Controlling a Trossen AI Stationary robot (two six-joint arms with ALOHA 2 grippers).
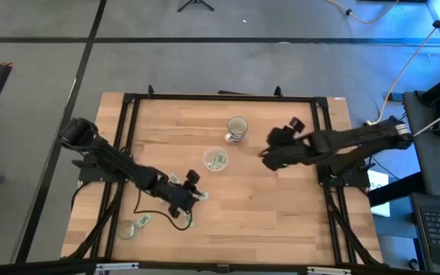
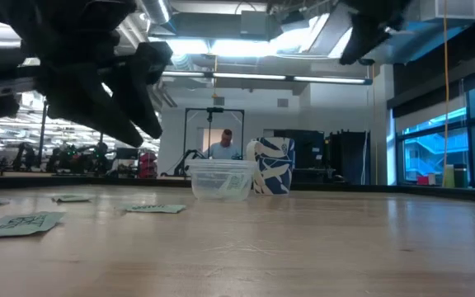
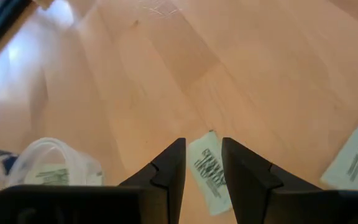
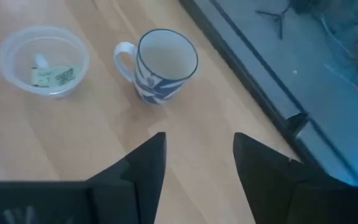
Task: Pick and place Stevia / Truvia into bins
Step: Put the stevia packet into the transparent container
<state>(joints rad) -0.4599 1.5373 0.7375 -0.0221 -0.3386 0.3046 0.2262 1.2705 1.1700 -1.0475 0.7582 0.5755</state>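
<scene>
Pale green sachet [image 3: 207, 172] lies on the table [image 1: 281, 206] between the left gripper's [image 3: 202, 163] slightly parted, empty fingers. Right gripper [image 4: 197, 158] hovers open and empty near the clear cup [image 4: 43, 60], which holds one sachet.

You see pale green sachets [image 3: 209, 176] with dark print lying on a light, wood-grained surface [image 1: 281, 206]. The bin [image 4: 43, 60] is clear plastic with a whitish rim. The mug [image 4: 163, 65] shows a dark blue and white pattern. Both arms' fingers [image 3: 166, 171] are black.

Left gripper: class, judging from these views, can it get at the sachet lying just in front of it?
Probably yes. The left gripper hangs with jaws open astride the sachet, and another sachet and the bin lie off to its sides.
</scene>
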